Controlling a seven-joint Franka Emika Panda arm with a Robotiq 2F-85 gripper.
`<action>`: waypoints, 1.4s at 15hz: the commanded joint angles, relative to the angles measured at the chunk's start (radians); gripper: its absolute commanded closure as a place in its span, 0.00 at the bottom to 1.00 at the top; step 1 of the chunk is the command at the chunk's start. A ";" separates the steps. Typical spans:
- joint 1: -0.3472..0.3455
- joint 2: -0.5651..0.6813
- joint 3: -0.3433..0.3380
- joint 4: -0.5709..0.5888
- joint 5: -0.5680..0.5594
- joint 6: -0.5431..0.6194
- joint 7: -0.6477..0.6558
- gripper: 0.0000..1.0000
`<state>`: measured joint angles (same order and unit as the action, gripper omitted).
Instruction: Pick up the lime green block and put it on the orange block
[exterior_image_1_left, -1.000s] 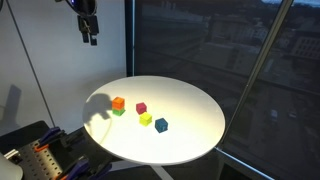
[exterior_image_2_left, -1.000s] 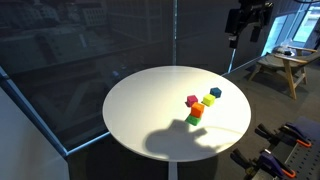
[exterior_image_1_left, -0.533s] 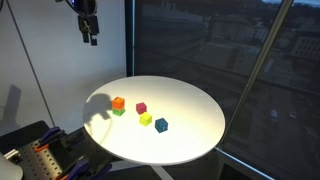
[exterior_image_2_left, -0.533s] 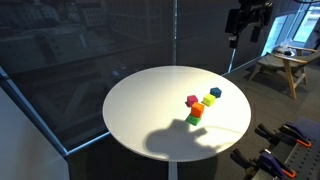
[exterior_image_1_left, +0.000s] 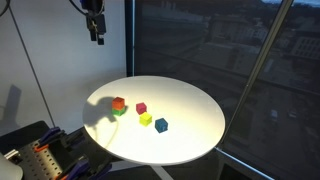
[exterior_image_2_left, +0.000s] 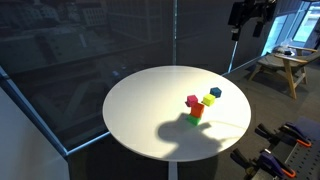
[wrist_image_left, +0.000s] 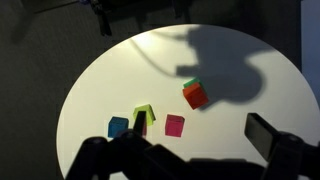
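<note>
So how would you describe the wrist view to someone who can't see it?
Looking down on a round white table: a blue block, the lime green block and a pink block in a row, the orange block apart with a green block behind it. The open claw frames the bottom edge.

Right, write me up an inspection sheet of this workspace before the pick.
Surface: round white table, carrying only five small blocks.
Job's things: lime green block stands alone on the table; orange block appears to sit on a dark green block.
Clutter: magenta block and blue block, both close to the lime green one.
Hand: hand high above the blocks, open, holding nothing.
Cables: nothing seen on the table.
Surroundings: dark windows; wooden armchair nearby.
</note>
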<state>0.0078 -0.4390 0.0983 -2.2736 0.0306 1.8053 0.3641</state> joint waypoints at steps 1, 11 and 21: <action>-0.019 0.024 -0.041 0.037 0.036 0.015 -0.031 0.00; -0.052 0.116 -0.102 0.077 0.066 0.152 -0.041 0.00; -0.062 0.295 -0.121 0.144 0.061 0.242 -0.042 0.00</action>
<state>-0.0489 -0.2002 -0.0153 -2.1763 0.0722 2.0349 0.3451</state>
